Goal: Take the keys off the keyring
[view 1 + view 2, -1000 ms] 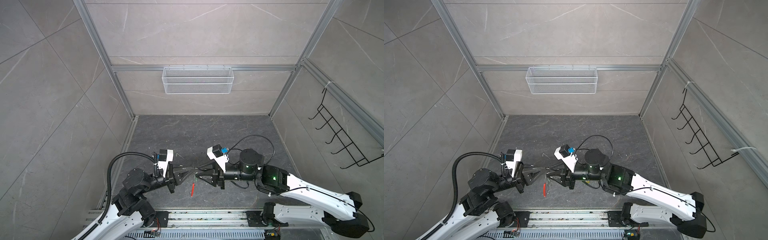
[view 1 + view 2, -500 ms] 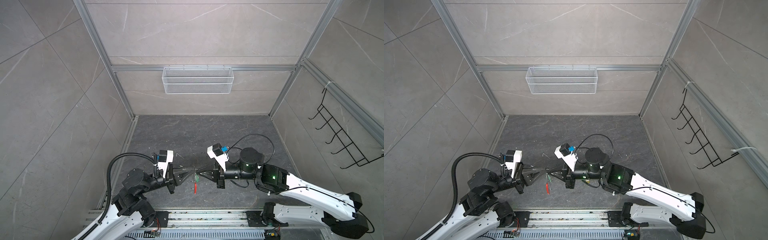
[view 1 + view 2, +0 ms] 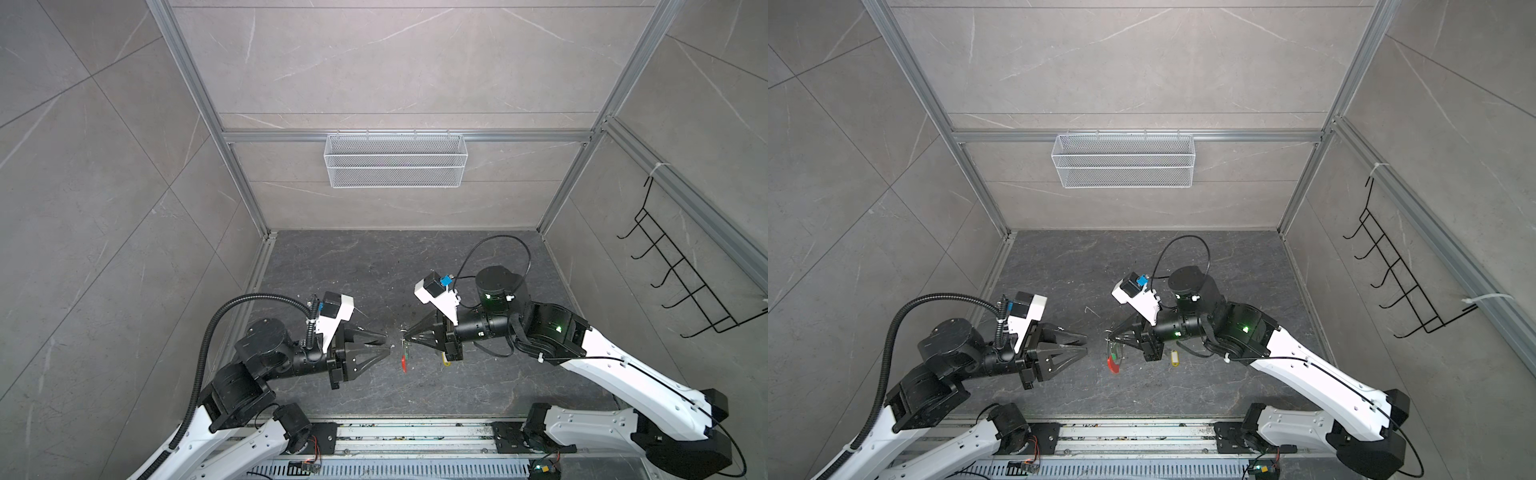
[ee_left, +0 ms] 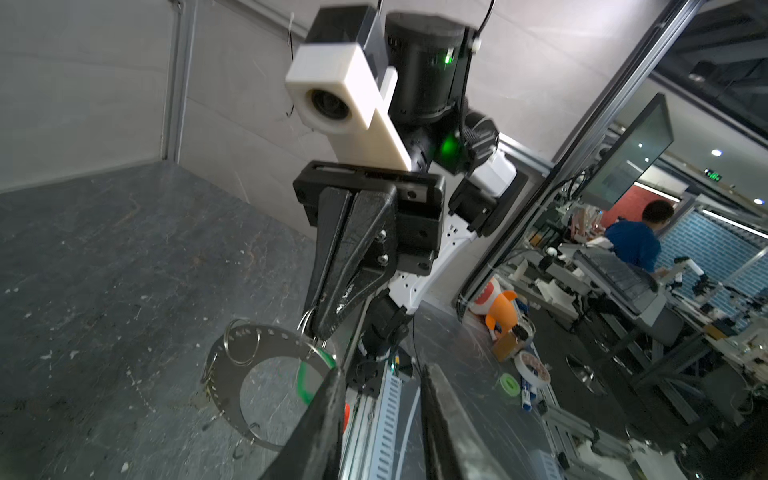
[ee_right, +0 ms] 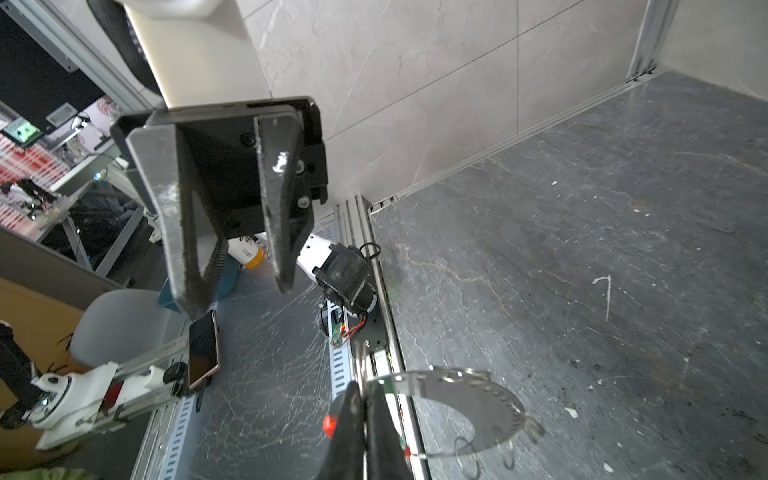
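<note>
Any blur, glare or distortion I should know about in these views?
Top views: even light, sharp, wide-angle splays the frame posts. Left wrist: dim, left end effector soft up close. Right wrist: right end effector defocused, keyring pale and smeared.

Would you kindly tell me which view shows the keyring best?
The left wrist view: the keyring hangs broadside, held by the right gripper. The right wrist view foreshortens it; both top views show a sliver.
</note>
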You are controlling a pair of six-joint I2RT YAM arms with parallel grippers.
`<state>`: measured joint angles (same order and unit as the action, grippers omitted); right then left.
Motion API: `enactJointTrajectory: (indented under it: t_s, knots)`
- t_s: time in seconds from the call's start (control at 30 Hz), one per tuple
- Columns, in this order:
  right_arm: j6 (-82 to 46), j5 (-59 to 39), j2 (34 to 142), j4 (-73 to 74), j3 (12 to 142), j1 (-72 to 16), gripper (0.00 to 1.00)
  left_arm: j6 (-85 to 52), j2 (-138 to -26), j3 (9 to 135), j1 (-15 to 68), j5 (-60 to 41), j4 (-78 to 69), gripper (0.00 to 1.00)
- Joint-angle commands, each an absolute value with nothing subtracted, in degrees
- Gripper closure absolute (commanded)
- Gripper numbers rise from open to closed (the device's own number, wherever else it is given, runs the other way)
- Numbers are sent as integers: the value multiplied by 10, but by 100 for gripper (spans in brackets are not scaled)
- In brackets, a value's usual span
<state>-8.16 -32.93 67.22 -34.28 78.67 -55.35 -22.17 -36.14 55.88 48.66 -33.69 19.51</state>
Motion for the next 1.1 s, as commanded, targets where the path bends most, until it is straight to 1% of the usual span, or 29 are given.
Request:
enactJointTrajectory:
  t_s: [0.0,0.1,0.3,0.47,0.67,0.87,1.07]
  knots:
    - [-34,-374,693,-439,828,-552,100,-179,-399,596,489,-372,284,69]
    - [-24,-379,704,-463,842,-553,100,-172,-424,615,489,-389,307,74]
    - [-15,-381,717,-486,855,-552,100,-168,-444,630,489,-401,320,77]
    - [-12,-380,724,-495,864,-552,100,-169,-450,631,489,-407,319,82]
    - [-10,-380,732,-500,869,-555,100,-174,-456,627,489,-414,307,84]
    - [-7,-374,736,-502,874,-559,100,-176,-465,629,489,-418,307,84]
    - [-6,-365,740,-503,881,-571,100,-177,-468,627,489,-419,304,92]
